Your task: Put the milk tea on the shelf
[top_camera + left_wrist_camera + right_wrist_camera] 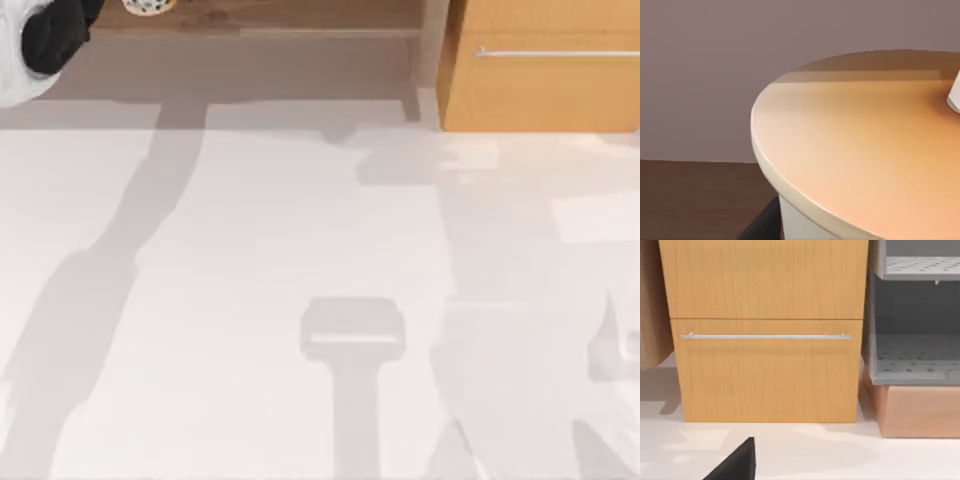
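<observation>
The milk tea point(150, 6) is held at the shelf point(300, 18), at the far left corner of the table point(300, 300), its speckled whitish top just catching the top view's upper edge. In the left wrist view the cup's lid point(865, 150) looms very close, a pale round rim with an orange-brown wash, and the shelf's brown board point(695, 200) lies beneath it. The left gripper point(55, 35) hangs at the same far left corner, just beside the cup toward the table's left edge, so the left arm is by far the nearer one. Its fingers still clasp the cup. Whether the cup already rests on the board, I cannot tell, and what remains would be setting it down if it does not, letting go and drawing the arm back toward the table's near edge without nudging the cup. The right arm is parked facing the orange cabinet point(765, 340); a dark finger tip point(737, 465) shows, its state unreadable.
</observation>
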Controlling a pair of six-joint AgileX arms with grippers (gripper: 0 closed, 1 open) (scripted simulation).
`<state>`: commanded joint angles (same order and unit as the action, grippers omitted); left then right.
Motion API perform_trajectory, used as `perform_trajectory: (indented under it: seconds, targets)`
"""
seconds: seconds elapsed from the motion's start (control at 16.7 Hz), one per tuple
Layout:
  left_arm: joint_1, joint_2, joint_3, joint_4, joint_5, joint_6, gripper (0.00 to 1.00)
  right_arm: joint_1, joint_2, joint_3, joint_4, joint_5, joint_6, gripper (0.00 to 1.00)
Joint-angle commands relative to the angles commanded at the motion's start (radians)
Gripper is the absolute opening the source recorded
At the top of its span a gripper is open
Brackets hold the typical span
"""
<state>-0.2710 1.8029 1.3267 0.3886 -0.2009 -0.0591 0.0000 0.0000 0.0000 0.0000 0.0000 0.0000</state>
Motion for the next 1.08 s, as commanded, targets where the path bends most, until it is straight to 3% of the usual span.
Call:
perform_trajectory:
  seconds: [0.36,0.78,1.08]
  targets:
    - [-0.011,0.045,-0.067,0.168,0.074,-0.081,0.0,0.0,0.0,0.0,0.0,0.0,0.0,1.0]
    - [0.013,0.158,0.124,0.03,-0.004,0.029,0.0,0.0,0.0,0.0,0.0,0.0,0.0,1.0]
    - [0.014,0.168,0.142,0.012,-0.014,0.042,0.0,0.0,0.0,0.0,0.0,0.0,0.0,1.0]
